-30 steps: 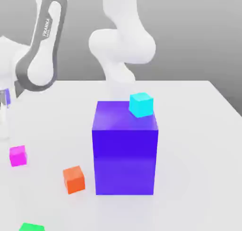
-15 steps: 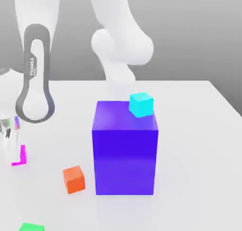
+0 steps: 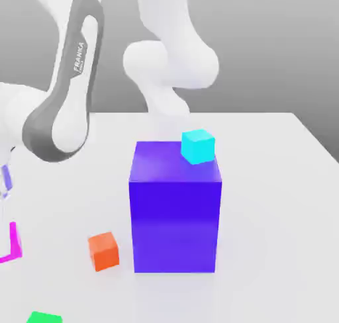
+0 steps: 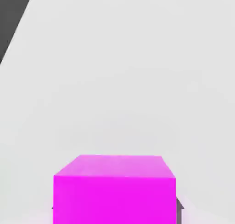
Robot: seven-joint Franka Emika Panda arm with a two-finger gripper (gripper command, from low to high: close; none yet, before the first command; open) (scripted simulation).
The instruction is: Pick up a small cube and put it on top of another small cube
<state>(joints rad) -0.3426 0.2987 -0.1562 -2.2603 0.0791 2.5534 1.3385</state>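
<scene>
From my remote station I watch the magenta cube (image 3: 12, 243) at the far left edge of the exterior frame: a second ago it sat whole and further right on the table (image 3: 278, 183), half a second ago the descending arm (image 3: 63, 96) cut it to a sliver, and now it is partly out of frame, further left and lower. In the hand view it looms large at the bottom centre, so I judge the pick-up is under way, though I cannot tell whether the gripper has clenched on it. All the blocks are flat-shaded, sharp-edged and matte: the orange cube (image 3: 104, 251), the cyan cube (image 3: 198, 146) perched on the tall blue-purple block (image 3: 175, 209), a green cube (image 3: 44, 317) at lower left.
</scene>
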